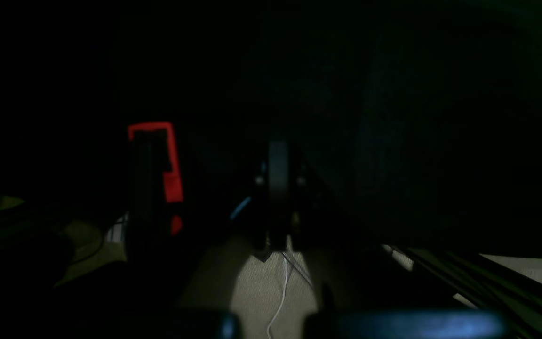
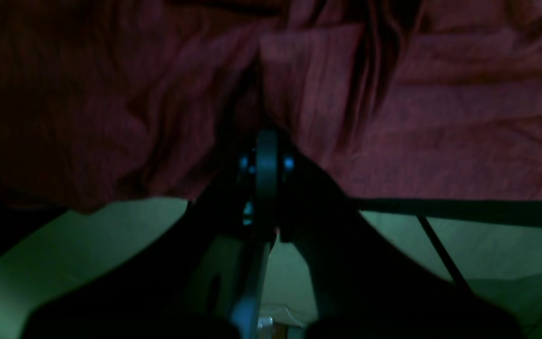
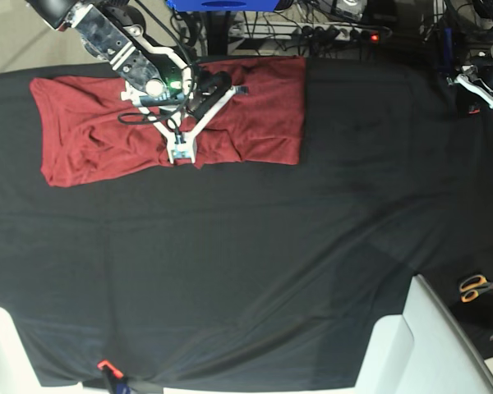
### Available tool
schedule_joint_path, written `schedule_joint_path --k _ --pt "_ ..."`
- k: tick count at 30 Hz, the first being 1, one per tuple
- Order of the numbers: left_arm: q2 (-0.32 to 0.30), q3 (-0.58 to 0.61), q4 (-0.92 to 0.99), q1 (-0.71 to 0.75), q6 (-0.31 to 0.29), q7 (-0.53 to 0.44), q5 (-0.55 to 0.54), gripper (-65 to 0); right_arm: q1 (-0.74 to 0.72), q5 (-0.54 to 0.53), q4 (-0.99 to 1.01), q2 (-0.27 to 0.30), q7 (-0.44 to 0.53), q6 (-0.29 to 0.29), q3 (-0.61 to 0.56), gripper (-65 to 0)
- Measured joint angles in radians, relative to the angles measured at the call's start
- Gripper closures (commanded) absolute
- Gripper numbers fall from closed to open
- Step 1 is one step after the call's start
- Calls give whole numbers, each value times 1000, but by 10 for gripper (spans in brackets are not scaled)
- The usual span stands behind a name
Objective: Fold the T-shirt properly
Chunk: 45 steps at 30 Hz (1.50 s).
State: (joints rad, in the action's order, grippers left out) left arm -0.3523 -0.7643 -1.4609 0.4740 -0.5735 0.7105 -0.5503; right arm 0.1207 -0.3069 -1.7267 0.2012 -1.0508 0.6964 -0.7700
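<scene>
T-shirt [image 3: 107,123] work looks partly done, judging by the base view: the maroon cloth lies in the upper left of the frame as a long horizontal band on the black tablecloth [image 3: 255,271], apparently already doubled over lengthwise, with wrinkles and a bunched patch near its middle and a ragged lower left edge. What seems left is to smooth it and bring the ends together into a compact packet. Nearest in the base view, at the lower edge, sit a small orange clip [image 3: 105,366] and, at the lower right, orange-handled scissors [image 3: 476,286], both well apart from the cloth. Farther up, the right gripper [image 3: 181,153] reaches down from the upper left corner, its tip pressed at the shirt's lower hem near the bunched patch; in the right wrist view its jaws look closed with a pleat of fabric gathered just beyond them, but it is not holding the shirt. Farthest right, the left gripper [image 3: 486,89] is parked at the table's upper right edge, away from the shirt; its wrist view is too dark to tell how its jaws stand.
</scene>
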Motion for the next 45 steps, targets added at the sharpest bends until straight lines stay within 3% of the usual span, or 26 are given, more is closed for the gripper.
schedule_joint_path --k 15,19,22,25,34,45 --pt "1 0 0 0 0 0 0 0 35 9 -11 62 11 2 230 -5" --pt "1 0 0 0 0 0 0 0 48 8 -163 89 39 4 149 -3" --pt "0 0 0 -3 0 0 -2 0 1 -3 -198 61 43 -56 92 -2" --pt "-1 0 0 -3 0 0 0 0 -57 -1 -139 20 50 -86 54 -3" --pt "0 0 0 -3 0 0 -2 0 -174 -1 121 -47 95 -86 -16 -5" --pt "0 0 45 -3 0 -3 -1 0 -211 -4 293 -21 198 -91 -15 -3"
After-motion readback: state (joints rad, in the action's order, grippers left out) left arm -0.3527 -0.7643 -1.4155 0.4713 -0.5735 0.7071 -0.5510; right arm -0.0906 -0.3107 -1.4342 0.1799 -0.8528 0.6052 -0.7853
